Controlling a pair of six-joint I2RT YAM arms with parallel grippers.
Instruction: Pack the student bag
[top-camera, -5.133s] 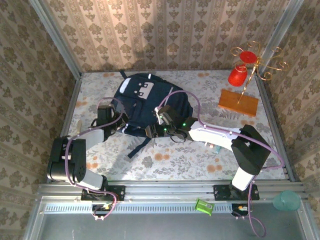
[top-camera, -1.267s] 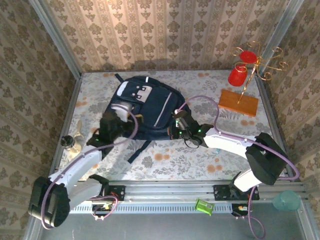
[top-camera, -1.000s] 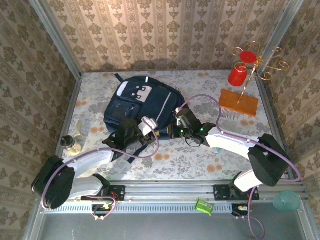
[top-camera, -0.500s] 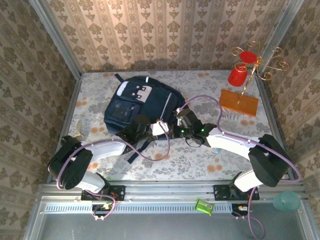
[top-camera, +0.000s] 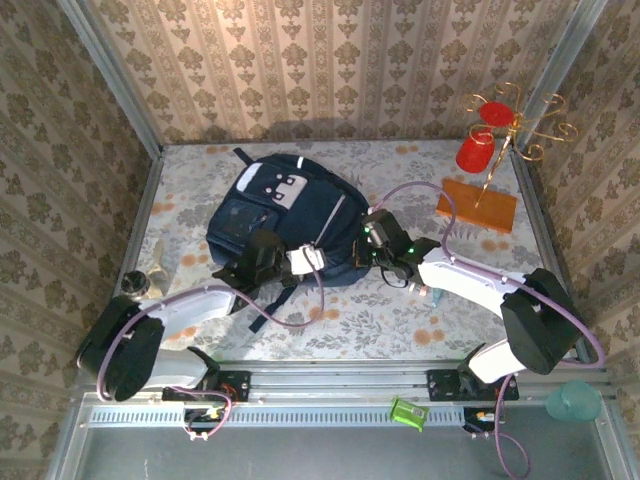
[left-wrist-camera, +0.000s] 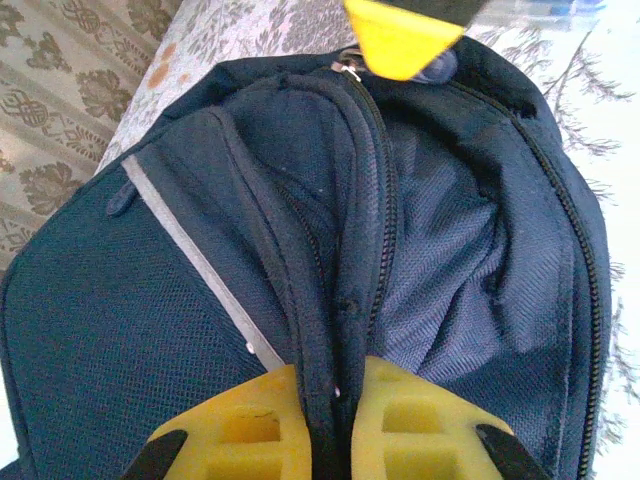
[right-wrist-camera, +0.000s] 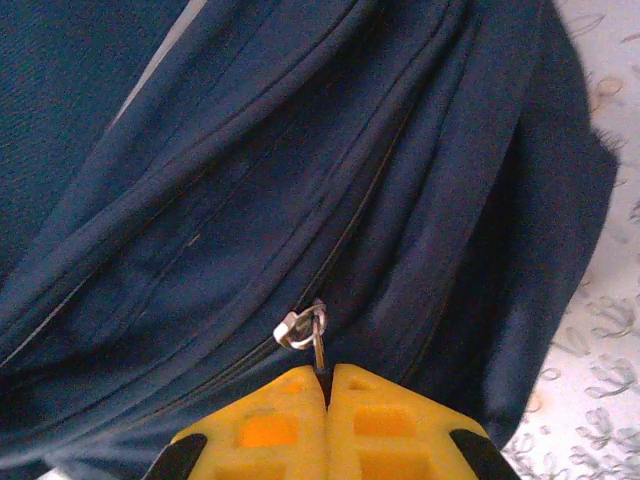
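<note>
The student bag (top-camera: 290, 215) lies flat on the counter (top-camera: 400, 310), left of centre. Its long axis runs away from you, with the pale patches at the far end and the zipped right side nearest the arms. Both arms meet at that side.

Your left tool (left-wrist-camera: 330, 400) is clamped on the raised lip of fabric beside the zip track (left-wrist-camera: 375, 230). That track runs straight ahead of it towards a yellow finger (left-wrist-camera: 400, 35) of the other arm. Your right tool (right-wrist-camera: 328, 385) is pressed together on the tab of the zip pull (right-wrist-camera: 305, 330), with the bag directly in front of it.

I judge the next move turns on drawing that pull along the track while the left side anchors the cloth.

The overhead view gives you the bag's lie. The wrist views give you the two grips.
</note>
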